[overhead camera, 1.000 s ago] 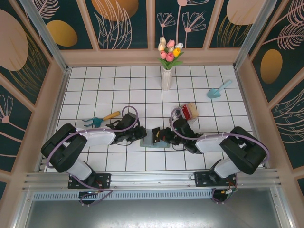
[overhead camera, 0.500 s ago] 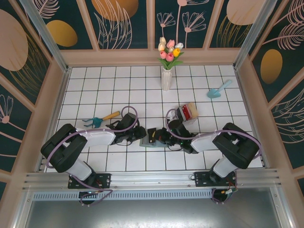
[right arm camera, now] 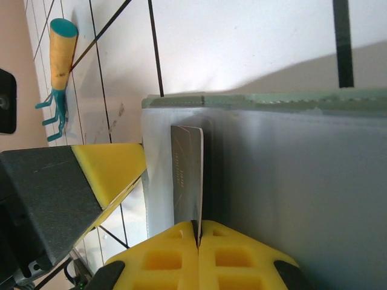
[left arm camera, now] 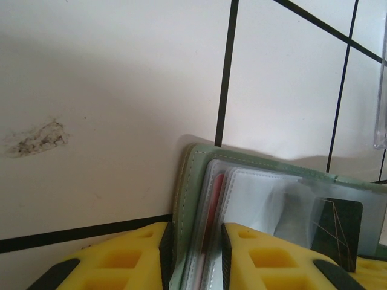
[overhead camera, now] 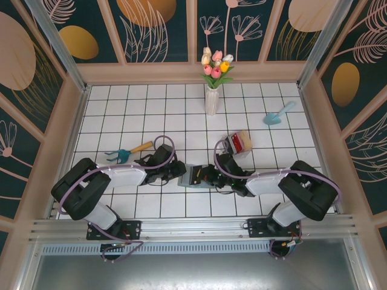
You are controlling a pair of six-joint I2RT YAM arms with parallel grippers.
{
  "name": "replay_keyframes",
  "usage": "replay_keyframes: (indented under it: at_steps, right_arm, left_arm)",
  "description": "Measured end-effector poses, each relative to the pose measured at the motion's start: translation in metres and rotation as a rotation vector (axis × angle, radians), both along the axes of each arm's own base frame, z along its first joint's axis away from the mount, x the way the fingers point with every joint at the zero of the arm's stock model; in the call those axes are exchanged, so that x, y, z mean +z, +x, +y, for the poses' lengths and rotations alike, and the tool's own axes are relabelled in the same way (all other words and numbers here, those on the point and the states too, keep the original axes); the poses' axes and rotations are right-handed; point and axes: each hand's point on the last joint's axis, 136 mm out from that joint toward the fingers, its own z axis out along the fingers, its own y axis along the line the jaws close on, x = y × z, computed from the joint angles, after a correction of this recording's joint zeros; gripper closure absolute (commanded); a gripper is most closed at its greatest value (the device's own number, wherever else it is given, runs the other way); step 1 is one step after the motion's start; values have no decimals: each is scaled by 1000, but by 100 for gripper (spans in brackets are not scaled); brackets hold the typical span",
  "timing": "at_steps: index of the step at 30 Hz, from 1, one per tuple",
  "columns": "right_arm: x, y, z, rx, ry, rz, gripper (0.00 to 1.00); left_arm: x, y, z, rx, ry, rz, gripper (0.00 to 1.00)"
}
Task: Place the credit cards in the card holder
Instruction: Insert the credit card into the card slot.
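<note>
The grey-green card holder [overhead camera: 195, 177] lies open on the tiles between the two arms, its clear sleeves showing. My left gripper [overhead camera: 180, 171] is shut on its left edge; in the left wrist view the yellow fingers [left arm camera: 139, 257] pinch the green cover [left arm camera: 192, 175] and a few sleeves, with a red card inside one. My right gripper [right arm camera: 198, 232] is shut on a dark grey credit card [right arm camera: 187, 175], held on edge against a clear sleeve of the card holder [right arm camera: 272, 101]. The same card [left arm camera: 338, 232] shows at the holder's far side. More credit cards, red and tan, sit in the clear box [overhead camera: 237, 144].
A blue hand rake with a tan handle [overhead camera: 130, 152] lies just beyond the left arm. A white vase of tulips [overhead camera: 211, 96] stands at the back centre, and a blue scoop [overhead camera: 278, 113] lies at the back right. Low walls ring the tiled floor.
The right gripper carried the dark card leftward over the holder, then eased back slightly to the right. The left gripper stayed on the holder's edge.
</note>
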Motion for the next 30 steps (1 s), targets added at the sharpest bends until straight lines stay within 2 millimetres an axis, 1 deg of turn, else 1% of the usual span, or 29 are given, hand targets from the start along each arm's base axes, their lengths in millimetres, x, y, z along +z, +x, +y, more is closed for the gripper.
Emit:
replay_keyframes:
  at_steps: [4,10,12,14,16,18,21,23,25,28,30]
  right_arm:
    - [0,5,8,-6,8,12,98]
    - [-1,6,18,18,21,18,95]
    - [-4,7,21,26,18,24,91]
    - [-2,10,23,31,15,17,89]
    - [1,10,23,39,4,6,84]
    - [0,8,19,45,-26,5,74]
    - [-1,5,9,48,-79,1,72]
    - [1,3,5,48,-93,-3,73]
    - [1,2,3,53,-103,-6,80]
    - [-4,0,1,62,-123,3,81]
    - [-9,0,2,72,-135,10,83]
  left_arm:
    - [0,0,0,1,-1,-3,72]
    - [0,1,0,6,-2,-3,72]
    - [-1,1,1,12,0,-4,72]
    - [0,3,2,18,4,-10,72]
    - [0,3,3,21,6,-13,72]
    - [0,3,3,20,6,-13,72]
    - [0,3,2,19,6,-13,72]
    - [0,3,2,19,6,-14,72]
    - [0,3,2,19,6,-14,72]
    - [0,3,2,19,6,-14,72]
    - [0,3,2,18,6,-13,72]
